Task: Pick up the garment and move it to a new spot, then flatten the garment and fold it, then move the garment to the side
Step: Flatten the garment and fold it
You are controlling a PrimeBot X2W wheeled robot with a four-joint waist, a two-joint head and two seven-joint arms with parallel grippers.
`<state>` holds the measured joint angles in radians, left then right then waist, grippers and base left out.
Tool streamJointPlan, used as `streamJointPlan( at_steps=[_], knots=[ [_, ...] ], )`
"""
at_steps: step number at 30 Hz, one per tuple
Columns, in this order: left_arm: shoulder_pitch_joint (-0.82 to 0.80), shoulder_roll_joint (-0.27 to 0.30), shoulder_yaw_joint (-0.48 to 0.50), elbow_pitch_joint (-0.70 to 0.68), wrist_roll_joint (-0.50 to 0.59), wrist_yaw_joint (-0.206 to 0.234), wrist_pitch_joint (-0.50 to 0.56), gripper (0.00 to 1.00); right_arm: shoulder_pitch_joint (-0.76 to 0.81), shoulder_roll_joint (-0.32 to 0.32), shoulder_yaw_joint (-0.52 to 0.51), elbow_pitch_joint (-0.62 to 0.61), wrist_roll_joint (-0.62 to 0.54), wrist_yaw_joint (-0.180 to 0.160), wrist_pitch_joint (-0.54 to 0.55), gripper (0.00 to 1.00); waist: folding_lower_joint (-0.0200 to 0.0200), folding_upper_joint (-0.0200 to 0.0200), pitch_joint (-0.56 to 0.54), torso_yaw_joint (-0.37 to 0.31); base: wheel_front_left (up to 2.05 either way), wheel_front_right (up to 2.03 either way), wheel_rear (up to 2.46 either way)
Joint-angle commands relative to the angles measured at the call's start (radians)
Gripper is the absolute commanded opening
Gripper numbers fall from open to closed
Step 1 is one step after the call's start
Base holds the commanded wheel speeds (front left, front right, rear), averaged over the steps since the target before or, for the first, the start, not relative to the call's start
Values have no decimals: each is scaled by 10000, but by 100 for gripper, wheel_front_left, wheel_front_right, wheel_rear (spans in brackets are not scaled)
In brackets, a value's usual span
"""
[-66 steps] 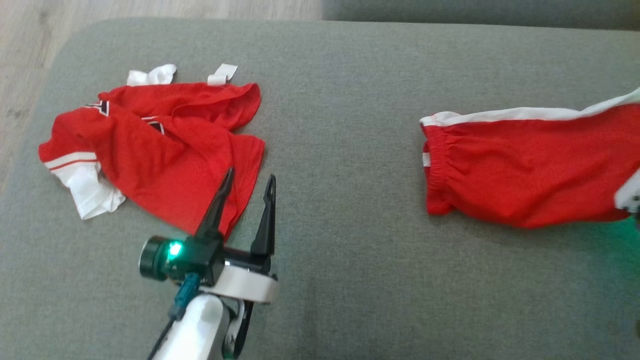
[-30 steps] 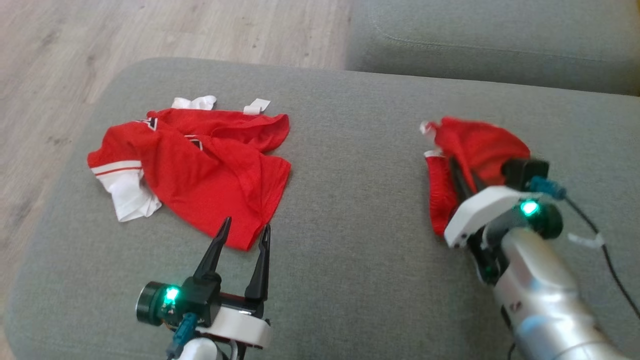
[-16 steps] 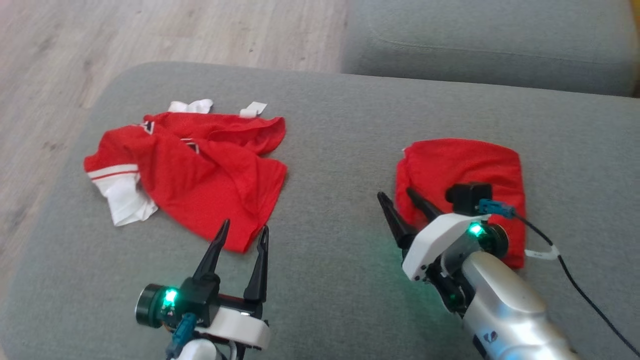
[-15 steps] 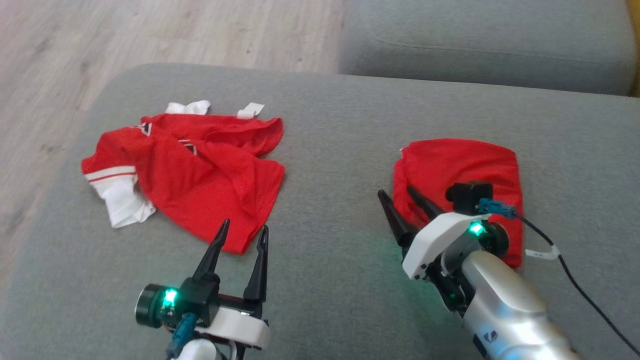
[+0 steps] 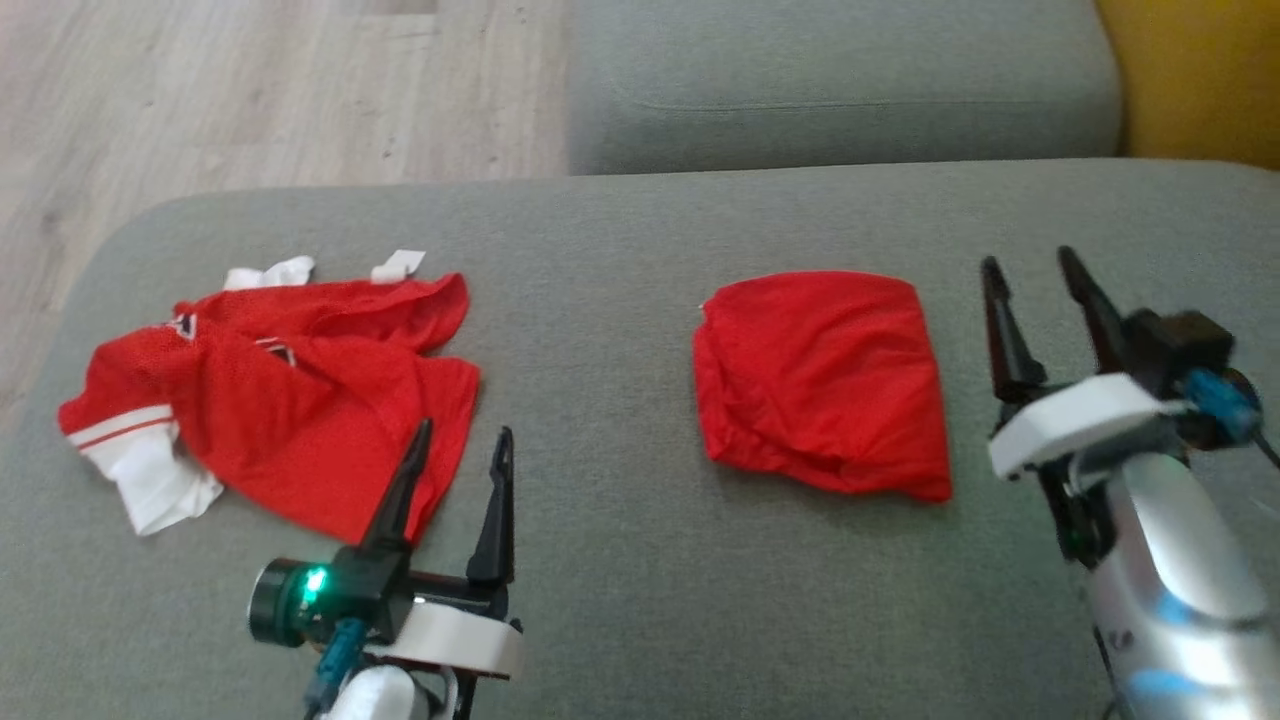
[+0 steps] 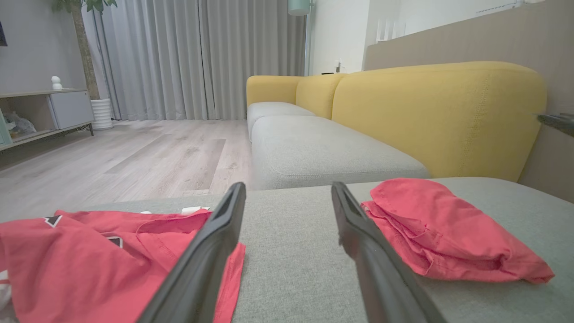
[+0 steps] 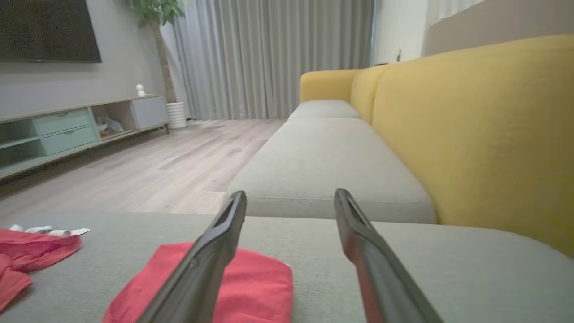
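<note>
The right hand [image 5: 1028, 258] has lifted off, fingers apart, now beside the folded garment [image 5: 820, 380] on the sofa [image 5: 620, 580]; left hand [image 5: 464, 430] spread too. Best pinch every layer when moving it aside

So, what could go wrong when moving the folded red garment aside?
The folded garment lies loose, layers showing at its edge; a pinch by the open right pincer on one layer could undo the fold. The open left pincer sits by the crumpled jersey and might snag it.
</note>
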<state>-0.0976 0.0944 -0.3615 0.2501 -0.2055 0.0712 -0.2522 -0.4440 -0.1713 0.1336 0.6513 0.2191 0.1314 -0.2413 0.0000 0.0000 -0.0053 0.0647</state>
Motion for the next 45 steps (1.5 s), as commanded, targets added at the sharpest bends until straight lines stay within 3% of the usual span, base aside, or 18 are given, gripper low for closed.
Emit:
streamJointPlan(
  at_steps=[1,10,17,25,26,27,35,45],
  knots=[
    [-240,55,429,-384,-94,15,-95,100,394,207,-293,-850,-488,-7,-165,100,0,0,-47,-257,0,0,0],
    [69,-127,648,-510,-207,-99,-95,100,2825,1132,-1645,-3739,-1818,-7,-197,100,0,0,34,-622,0,0,0],
    [164,-214,802,-527,-109,-193,-95,100,3658,1205,-1427,-4344,-1352,-7,-200,100,0,0,41,-634,0,0,0],
    [71,-305,826,-566,81,-327,-95,100,3546,1209,-1366,-4562,-1185,-7,-123,100,0,0,223,-350,0,0,0],
    [53,-314,810,-567,112,-338,-95,100,3473,1209,-1322,-4523,-1209,-7,-81,37,0,0,251,-293,0,0,0],
    [32,-321,794,-571,142,-351,-95,100,3369,1209,-1274,-4476,-1225,-7,-49,0,0,0,296,-229,0,0,0],
    [-538,-368,536,-647,394,-428,-95,100,1672,1210,-1068,-3125,-1786,-7,389,0,0,0,1133,651,0,0,0],
    [-1165,-419,-14,-612,460,-417,-95,100,-900,787,-1328,788,-2302,-7,202,0,0,0,2126,1757,0,0,0]
  ],
)
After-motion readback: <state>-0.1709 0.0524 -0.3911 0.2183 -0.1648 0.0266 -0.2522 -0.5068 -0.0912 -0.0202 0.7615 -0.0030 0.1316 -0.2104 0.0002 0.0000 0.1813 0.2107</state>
